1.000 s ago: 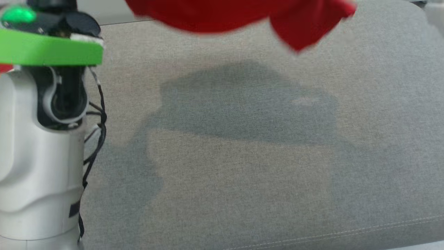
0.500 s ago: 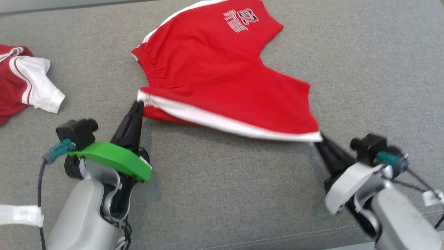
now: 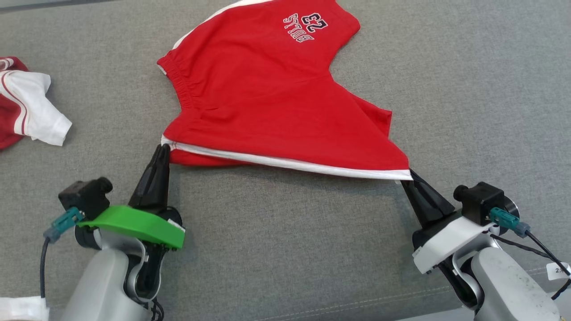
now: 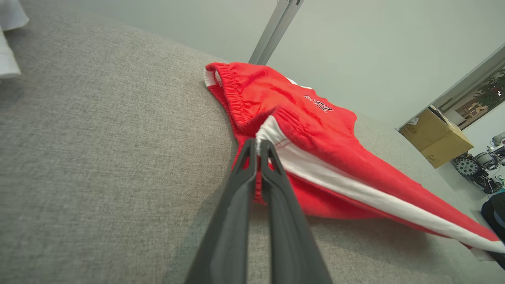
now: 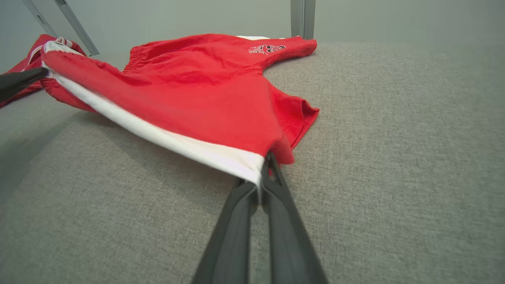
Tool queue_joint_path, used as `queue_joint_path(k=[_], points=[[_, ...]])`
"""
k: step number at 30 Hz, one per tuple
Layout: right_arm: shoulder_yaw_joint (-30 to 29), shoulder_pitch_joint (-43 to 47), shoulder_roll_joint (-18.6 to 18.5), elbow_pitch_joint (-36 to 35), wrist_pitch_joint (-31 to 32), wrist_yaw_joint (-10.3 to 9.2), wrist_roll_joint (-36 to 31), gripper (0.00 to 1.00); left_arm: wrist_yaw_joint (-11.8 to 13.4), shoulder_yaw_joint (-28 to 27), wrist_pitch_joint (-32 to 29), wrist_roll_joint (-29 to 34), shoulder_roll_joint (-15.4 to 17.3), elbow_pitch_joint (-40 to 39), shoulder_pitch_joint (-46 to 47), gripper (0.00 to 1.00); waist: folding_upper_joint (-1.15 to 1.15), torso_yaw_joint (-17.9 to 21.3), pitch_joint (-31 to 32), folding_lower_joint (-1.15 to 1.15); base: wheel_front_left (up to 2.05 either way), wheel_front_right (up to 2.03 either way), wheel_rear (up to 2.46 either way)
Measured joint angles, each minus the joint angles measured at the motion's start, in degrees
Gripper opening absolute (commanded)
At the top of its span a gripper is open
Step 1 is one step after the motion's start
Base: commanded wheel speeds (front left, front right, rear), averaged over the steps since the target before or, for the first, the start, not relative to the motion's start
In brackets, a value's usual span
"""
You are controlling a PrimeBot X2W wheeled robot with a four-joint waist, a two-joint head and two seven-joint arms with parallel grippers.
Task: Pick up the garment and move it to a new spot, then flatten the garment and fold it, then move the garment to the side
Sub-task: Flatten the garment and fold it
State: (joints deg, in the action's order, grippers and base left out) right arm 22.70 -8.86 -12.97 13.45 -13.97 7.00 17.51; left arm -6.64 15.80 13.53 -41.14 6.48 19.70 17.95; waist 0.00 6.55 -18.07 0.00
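The red shorts (image 3: 276, 98) lie on the grey cushion (image 3: 285, 258), mostly spread, with the printed leg toward the far edge. The left hand (image 3: 161, 149) is clamped on the waistband corner, where the white side stripe (image 3: 285, 162) begins. The right hand (image 3: 407, 176) is clamped on the leg-hem corner at the stripe's other end. Both pinches sit at the very tips of the fingers, which point away from the robot. Held this way, the striped edge is drawn taut and straight between the two hands and lifted slightly off the cushion, while the far part of the cloth rests on it. The left wrist view shows shadow under the raised edge. Judgement: the two-corner hold serves to flatten the shorts by tension, so the flattening step is in hand and folding is not yet done. The near leg shows a turned-under flap beside the right hand, which will likely need smoothing. A second red-and-white garment (image 3: 26, 107) lies crumpled well apart to the left, clear of the work.
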Motion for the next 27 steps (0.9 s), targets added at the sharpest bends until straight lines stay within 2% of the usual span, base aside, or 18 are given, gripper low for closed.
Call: queue_joint_path(k=[20, 27], points=[[-0.6, 8.7, -0.5, 1.7, -0.2, -0.53, -0.9, 0.00, -0.5, 4.6, 0.7, -0.1, 0.3, -2.7, -15.7, 0.00, 0.00, -0.9, 6.9, 0.00, 0.00, 0.00, 0.00], [-0.3, 9.1, -0.3, 2.1, -0.2, -0.53, -1.2, 0.00, -0.5, 6.6, 0.7, -0.7, 1.1, -3.5, -17.1, 0.00, 0.00, -1.1, 7.5, 0.00, 0.00, 0.00, 0.00]])
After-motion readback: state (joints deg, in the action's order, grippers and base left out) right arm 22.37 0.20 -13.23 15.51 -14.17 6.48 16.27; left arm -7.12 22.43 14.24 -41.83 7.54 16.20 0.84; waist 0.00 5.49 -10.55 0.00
